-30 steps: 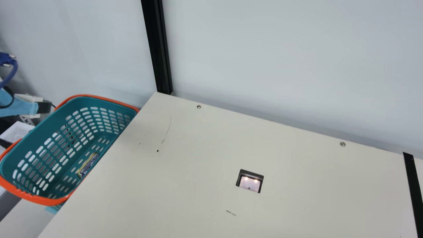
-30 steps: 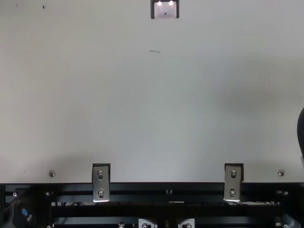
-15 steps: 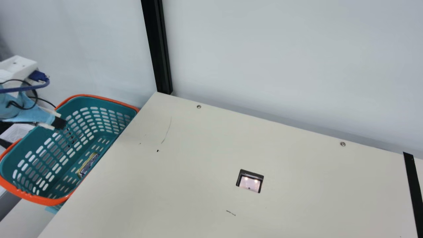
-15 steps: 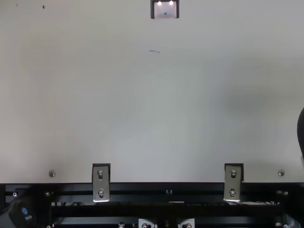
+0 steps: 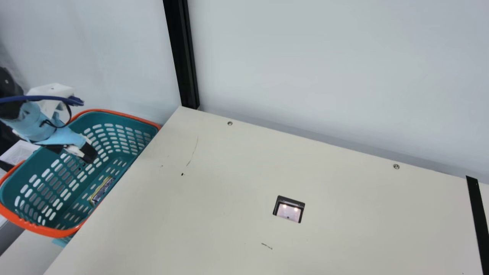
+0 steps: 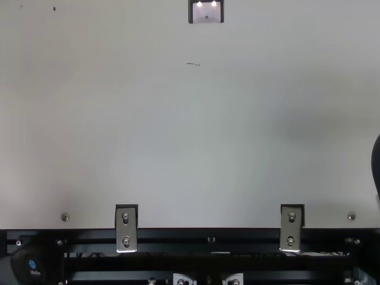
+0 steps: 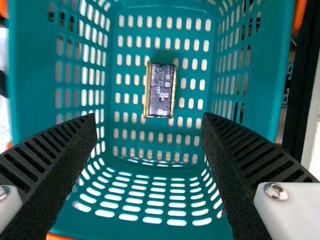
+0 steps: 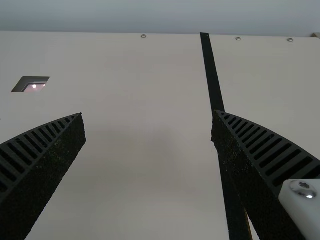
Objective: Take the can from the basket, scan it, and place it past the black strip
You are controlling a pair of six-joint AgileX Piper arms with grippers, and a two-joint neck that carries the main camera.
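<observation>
My left gripper (image 5: 78, 153) hangs over the basket (image 5: 110, 112) in the main view, above and to the left of the can (image 5: 102, 190). The can, dark-labelled with gold edges, lies on the basket's bottom. In the left wrist view my left gripper (image 7: 150, 120) is open over the teal basket (image 7: 165, 175), nothing between its fingers and the can (image 7: 161, 91) beneath. My right gripper (image 8: 148, 117) stands open and unloaded above the table in the right wrist view. The scanner window (image 5: 289, 210) is set in the table, and the black strip (image 5: 478, 225) crosses it at right.
The cream table (image 5: 214, 229) has its left edge right beside the basket. A wall with a black post (image 5: 182, 57) rises behind. Metal brackets (image 6: 126, 228) line the table's front edge in the top view.
My left arm has come in from the left, its gripper moving right and down from the basket's outer rim to above the inside. The can, basket and scanner have not moved.
</observation>
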